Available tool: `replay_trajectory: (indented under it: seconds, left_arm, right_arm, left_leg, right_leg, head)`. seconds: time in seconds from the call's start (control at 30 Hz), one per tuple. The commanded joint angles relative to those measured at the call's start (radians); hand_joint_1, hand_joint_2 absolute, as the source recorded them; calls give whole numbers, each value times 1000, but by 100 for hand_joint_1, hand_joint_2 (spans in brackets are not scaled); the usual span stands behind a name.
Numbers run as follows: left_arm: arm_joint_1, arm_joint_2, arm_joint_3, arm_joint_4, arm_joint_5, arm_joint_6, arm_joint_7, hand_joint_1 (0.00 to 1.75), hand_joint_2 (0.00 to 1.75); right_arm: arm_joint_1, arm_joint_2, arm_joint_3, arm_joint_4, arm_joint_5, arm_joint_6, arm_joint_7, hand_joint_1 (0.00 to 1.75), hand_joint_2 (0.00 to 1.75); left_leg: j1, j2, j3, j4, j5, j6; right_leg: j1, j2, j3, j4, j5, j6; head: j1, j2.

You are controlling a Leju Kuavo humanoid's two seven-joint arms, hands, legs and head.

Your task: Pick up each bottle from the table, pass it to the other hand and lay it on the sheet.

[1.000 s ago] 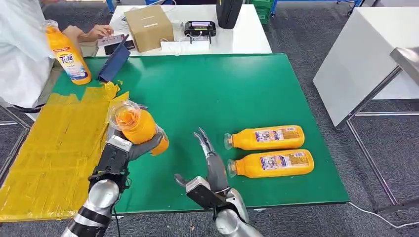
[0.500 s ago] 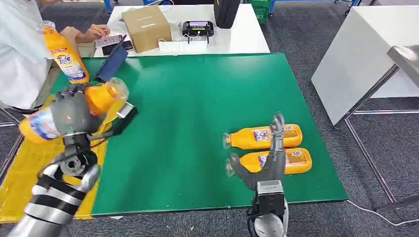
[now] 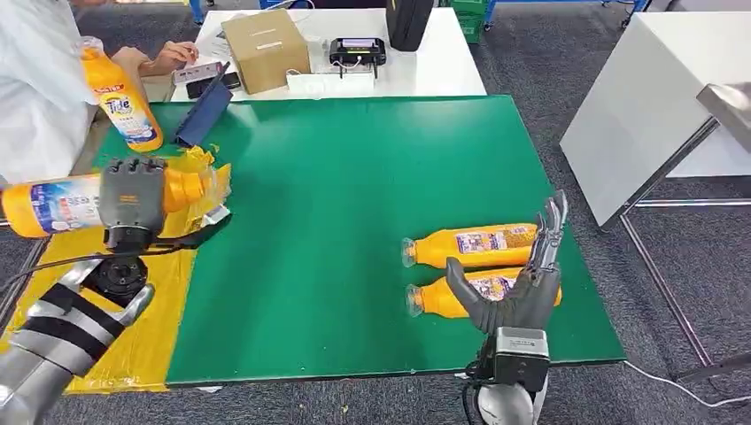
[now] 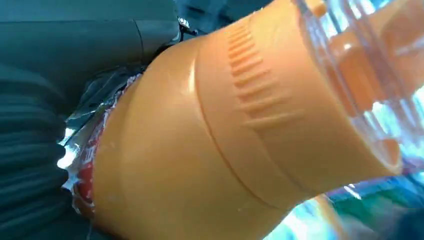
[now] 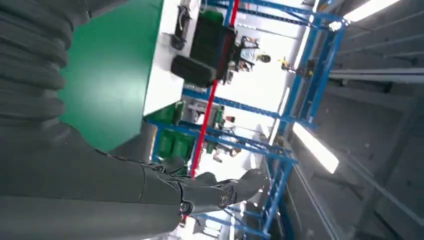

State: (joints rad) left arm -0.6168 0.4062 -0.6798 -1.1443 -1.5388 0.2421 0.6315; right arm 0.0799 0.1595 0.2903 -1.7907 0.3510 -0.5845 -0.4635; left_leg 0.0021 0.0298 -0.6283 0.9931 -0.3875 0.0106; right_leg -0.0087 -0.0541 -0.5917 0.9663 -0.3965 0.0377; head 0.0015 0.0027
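The left hand [image 3: 133, 197] grips an orange bottle [image 3: 66, 202] around its middle. The bottle lies level in the grasp, above the yellow sheet [image 3: 106, 305] at the left end of the green tabletop [image 3: 354, 204], cap end toward the green, labelled end out past the tabletop's left edge. In the left wrist view the orange bottle body [image 4: 215, 150] sits tight against the hand's grey ribbed cover [image 4: 30, 165], with the clear cap at the far end.

The right hand [image 3: 518, 288] holds nothing. It stands raised at the near right part of the tabletop, fingers [image 3: 549, 232] straight and apart, thumb out to the side. It is in front of two more orange bottles lying on their sides, side by side, caps pointing left: the farther bottle [image 3: 469, 245] and the nearer bottle [image 3: 443, 297], which the hand partly hides. The hand touches neither.

At the far left a fourth orange bottle [image 3: 122, 97] stands upright by a person in white. Beyond the green tabletop, a white table [image 3: 443, 71] carries a cardboard box [image 3: 266, 49].
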Motion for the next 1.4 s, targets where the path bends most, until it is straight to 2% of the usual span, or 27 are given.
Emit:
replay_trajectory:
  seconds: [0.03,0.2,0.37,0.47,0.67,0.7,0.73,0.77,1.27,1.4]
  left_arm:
    - [-7,-302,328,345,110,12,-253,175,175]
    - [31,-350,450,387,251,16,-373,175,175]
    - [41,-364,477,436,300,18,-406,175,175]
    - [35,-359,480,484,284,34,-374,175,175]
    - [8,-331,433,586,88,55,-201,175,175]
    - [9,-329,440,597,84,49,-194,136,175]
    - [7,-327,436,607,67,46,-182,24,175]
    - [7,-322,431,617,43,51,-171,0,175]
    - [12,-336,465,667,23,31,-202,0,175]
    - [24,-359,511,654,74,87,-297,0,175]
  right_arm:
    - [0,-19,-12,-21,48,-26,29,0,175]
    - [-23,-23,-2,12,50,-21,33,0,175]
    - [-48,-23,19,44,51,-8,42,0,175]
    - [-63,-24,39,59,53,6,48,0,175]
    - [-100,-21,63,86,71,13,73,0,175]
    - [-107,-22,67,88,71,16,74,0,175]
    - [-112,-22,70,91,72,18,76,0,175]
    - [-117,-22,73,94,72,19,80,0,175]
    - [-129,-30,84,114,82,33,96,0,175]
    - [-120,-41,89,115,96,45,101,0,175]
  left_leg:
    - [1,-7,4,0,-1,0]
    - [0,-1,3,-1,-1,0]
    - [0,0,4,-1,-2,0]
    - [1,0,4,-1,-2,0]
    - [1,1,4,-1,-2,-1]
    - [1,1,3,-1,-1,-1]
    - [1,1,5,-1,-2,-1]
    - [1,1,3,-1,-2,-1]
    - [1,-1,5,-1,-1,0]
    - [0,-1,5,-1,0,0]
  right_leg:
    - [0,0,6,-1,-2,-1]
    - [-1,2,4,-1,-1,0]
    - [0,4,5,-1,-1,0]
    - [0,4,5,-1,0,0]
    - [0,6,5,-1,0,-1]
    - [0,5,3,-1,0,0]
    - [0,6,5,-1,-1,-1]
    - [1,5,4,-1,0,0]
    - [0,5,6,-1,0,-1]
    - [0,3,6,-1,0,0]
  head:
    - [0,0]
    - [0,0]
    - [0,0]
    - [0,0]
    - [0,0]
    - [-1,0]
    - [0,0]
    - [0,0]
    - [-1,0]
    - [0,0]
